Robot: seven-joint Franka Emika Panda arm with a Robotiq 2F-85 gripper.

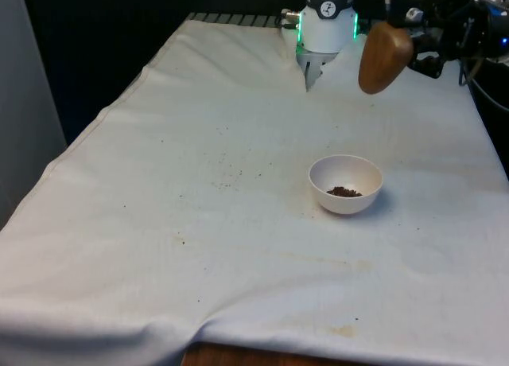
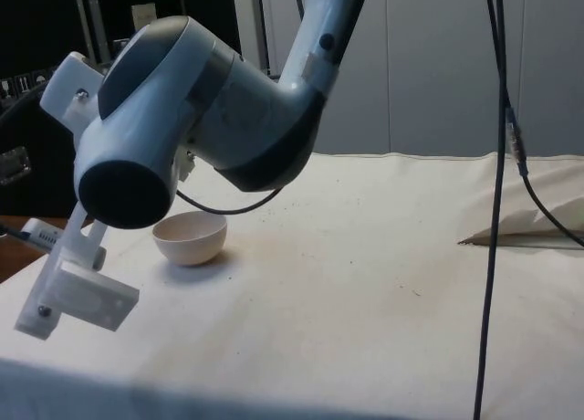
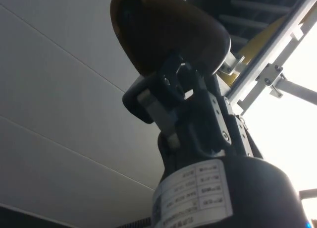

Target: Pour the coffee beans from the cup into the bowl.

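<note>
A white bowl (image 1: 346, 184) stands on the white cloth right of the table's middle in the front view, with a small heap of coffee beans (image 1: 343, 192) in its bottom. In the side view the bowl (image 2: 190, 237) sits just behind the arm. A brown wooden cup (image 1: 384, 57) hangs tilted high above the cloth, beyond the bowl and slightly to the front view's right. My gripper (image 1: 412, 41) is shut on the cup. In the wrist view the black fingers (image 3: 171, 86) clamp the dark cup (image 3: 168, 29). The cup's inside is hidden.
The robot's white base (image 1: 328, 24) stands at the far end, close to the cup. A few dark specks (image 1: 228, 175) dot the cloth left of the bowl. A black cable (image 2: 494, 219) hangs down in the side view. The cloth's front edge (image 1: 262, 344) is rumpled.
</note>
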